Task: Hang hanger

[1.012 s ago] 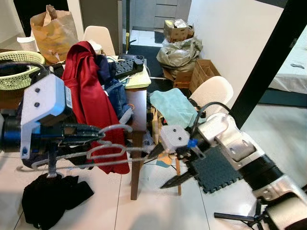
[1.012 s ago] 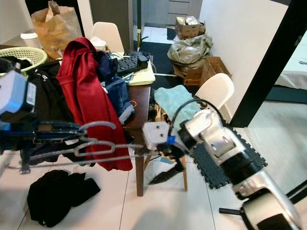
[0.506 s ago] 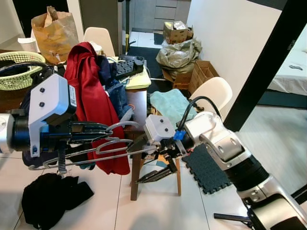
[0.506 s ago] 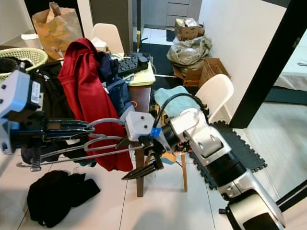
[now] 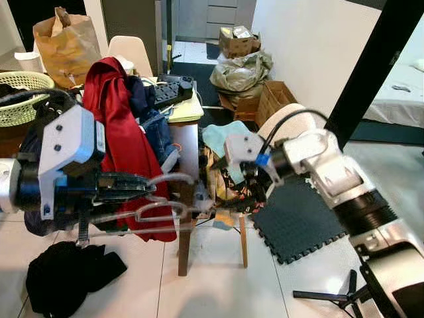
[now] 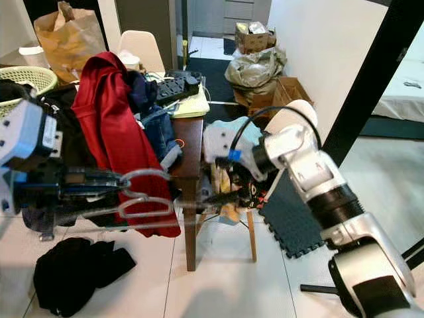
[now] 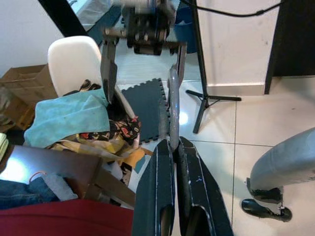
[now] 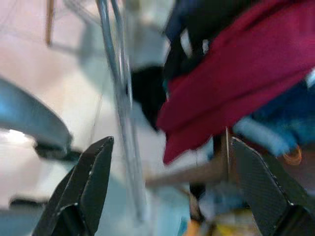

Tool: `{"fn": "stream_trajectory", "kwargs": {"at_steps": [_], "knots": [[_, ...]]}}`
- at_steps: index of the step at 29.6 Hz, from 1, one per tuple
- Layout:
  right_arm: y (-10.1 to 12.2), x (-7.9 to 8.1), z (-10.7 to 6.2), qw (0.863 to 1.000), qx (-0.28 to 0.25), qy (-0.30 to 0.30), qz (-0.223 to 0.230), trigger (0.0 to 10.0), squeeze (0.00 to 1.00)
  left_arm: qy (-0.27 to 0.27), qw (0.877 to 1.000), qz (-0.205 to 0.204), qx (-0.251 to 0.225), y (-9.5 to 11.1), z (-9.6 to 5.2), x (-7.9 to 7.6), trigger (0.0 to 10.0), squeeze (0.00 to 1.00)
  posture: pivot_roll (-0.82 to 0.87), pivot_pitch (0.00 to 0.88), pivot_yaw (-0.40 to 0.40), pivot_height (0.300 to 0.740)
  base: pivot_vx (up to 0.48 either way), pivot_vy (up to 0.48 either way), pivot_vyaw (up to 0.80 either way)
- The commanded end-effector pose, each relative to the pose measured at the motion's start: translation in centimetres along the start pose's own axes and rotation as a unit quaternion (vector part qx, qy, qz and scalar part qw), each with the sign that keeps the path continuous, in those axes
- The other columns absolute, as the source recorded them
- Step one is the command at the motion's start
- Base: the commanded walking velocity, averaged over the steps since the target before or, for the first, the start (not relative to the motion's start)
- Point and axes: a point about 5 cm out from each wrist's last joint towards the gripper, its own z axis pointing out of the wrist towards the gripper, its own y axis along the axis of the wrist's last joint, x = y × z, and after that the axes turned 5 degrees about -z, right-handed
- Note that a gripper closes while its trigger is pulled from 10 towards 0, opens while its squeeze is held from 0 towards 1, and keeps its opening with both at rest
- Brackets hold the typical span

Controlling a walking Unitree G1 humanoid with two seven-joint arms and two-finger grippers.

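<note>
A silver wire hanger [image 5: 159, 211] lies roughly level in front of me, above the floor beside the table. My left gripper [image 5: 151, 187] is shut on it near the hook, and its black fingers [image 7: 162, 167] pinch the hanger's bar [image 7: 172, 93] in the left wrist view. My right gripper [image 5: 235, 197] reaches down to the hanger's right end with its fingers spread wide. In the right wrist view the blurred hanger [image 8: 118, 93] runs between the open fingers of the right gripper [image 8: 171, 141]. I cannot tell whether they touch it.
A wooden table [image 5: 189, 142] piled with clothes, among them a red garment [image 5: 119, 119], stands just behind the hanger. A white chair [image 5: 291, 122] holding a teal cloth [image 5: 225, 139] is at the right. Black clothes [image 5: 66, 278] lie on the floor, with a foam mat [image 5: 291, 222] and a stand's legs [image 5: 324, 295] to the right.
My right arm has risen and turned its wrist a little, so its open fingers now come down onto the hanger's right end. The left gripper has kept its hold. The camera shifted slightly.
</note>
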Motion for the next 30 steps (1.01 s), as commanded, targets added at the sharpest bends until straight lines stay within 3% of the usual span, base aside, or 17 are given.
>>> {"fn": "stream_trajectory", "kwargs": {"at_steps": [1, 7, 11, 13, 18, 19, 22, 24, 30], "knots": [[1.3, 0.3, -0.1, 0.999, -0.048, 0.018, -0.001, 10.0, 0.00, -0.007, 1.000, 0.003, -0.009, 0.1, 0.2, -0.1, 10.0, 0.00, 0.08, 0.000, -0.075, 0.740, 0.000, 0.000, 0.00], [3.1, 0.7, -0.4, 0.989, -0.141, 0.040, 0.017, 10.0, 0.00, -0.003, 1.000, 0.007, -0.009, 0.3, 0.0, 0.0, 10.0, 0.00, 0.08, 0.000, -0.074, 0.740, 0.000, 0.000, 0.00], [3.4, 0.7, -0.3, 0.987, -0.154, 0.046, 0.017, 10.0, 0.00, -0.003, 1.000, 0.007, -0.010, 0.3, 0.0, 0.0, 10.0, 0.00, 0.08, 0.000, -0.074, 0.740, 0.000, 0.000, 0.00], [3.3, 1.9, 1.1, 0.985, -0.148, 0.089, 0.013, 10.0, 0.00, -0.004, 1.000, 0.009, -0.013, 0.4, 0.2, 0.0, 10.0, 0.00, 0.08, 0.000, -0.075, 0.740, 0.000, 0.000, 0.00], [3.2, 2.6, 1.9, 0.984, -0.140, 0.107, 0.010, 10.0, 0.00, -0.005, 1.000, 0.010, -0.015, 0.4, 0.3, 0.1, 10.0, 0.00, 0.08, 0.000, -0.075, 0.740, 0.000, 0.000, 0.00], [2.9, 3.1, 3.3, 0.984, -0.133, 0.114, 0.012, 10.0, 0.00, -0.005, 1.000, 0.012, -0.018, 0.6, 0.3, 0.1, 10.0, 0.00, 0.08, 0.000, -0.075, 0.740, 0.000, 0.000, 0.00], [2.8, 3.5, 4.5, 0.985, -0.129, 0.113, 0.013, 10.0, 0.00, -0.005, 1.000, 0.014, -0.020, 0.7, 0.4, 0.1, 10.0, 0.00, 0.08, 0.000, -0.076, 0.740, 0.000, 0.000, 0.00], [3.1, 3.6, 6.6, 0.987, -0.133, 0.088, 0.021, 10.0, 0.00, -0.007, 1.000, 0.015, -0.024, 0.8, 0.6, -0.1, 10.0, 0.00, 0.08, 0.000, -0.075, 0.740, 0.000, 0.000, 0.00], [4.1, 3.4, 8.2, 0.986, -0.150, 0.060, 0.035, 10.0, 0.00, -0.008, 0.999, 0.015, -0.028, 0.8, 0.7, -0.1, 10.0, 0.00, 0.07, 0.000, -0.075, 0.740, 0.000, 0.000, 0.00]]}}
